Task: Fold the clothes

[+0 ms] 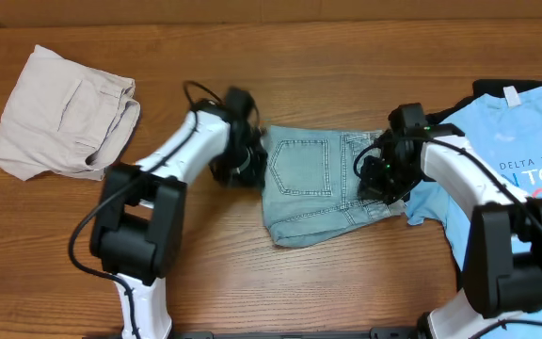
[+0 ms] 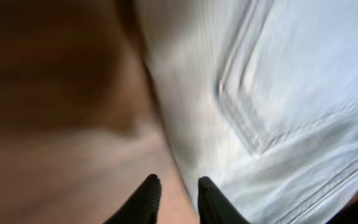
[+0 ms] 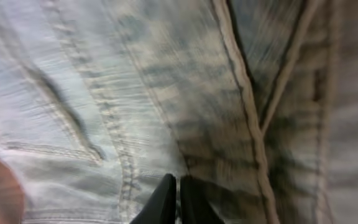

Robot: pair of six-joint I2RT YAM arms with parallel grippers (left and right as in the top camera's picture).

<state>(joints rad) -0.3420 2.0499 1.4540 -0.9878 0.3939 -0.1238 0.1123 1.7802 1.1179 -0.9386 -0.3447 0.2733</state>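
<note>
The light-wash denim shorts (image 1: 320, 184) lie folded in the middle of the table, a stitched back pocket facing up. My left gripper (image 1: 244, 166) sits at their left edge. In the left wrist view its fingers (image 2: 148, 198) stand slightly apart with the edge of the denim shorts running between them, and denim behind the right one. My right gripper (image 1: 380, 179) hovers over the shorts' right side. The right wrist view shows this gripper (image 3: 178, 182) shut just above the denim seams (image 3: 247, 99), and no cloth is visibly caught in it.
Folded beige shorts (image 1: 59, 113) rest at the back left. A sky-blue printed T-shirt (image 1: 525, 155) is spread at the right edge, with a black garment (image 1: 493, 88) showing beneath its collar. Bare wooden table (image 1: 346, 56) lies between them.
</note>
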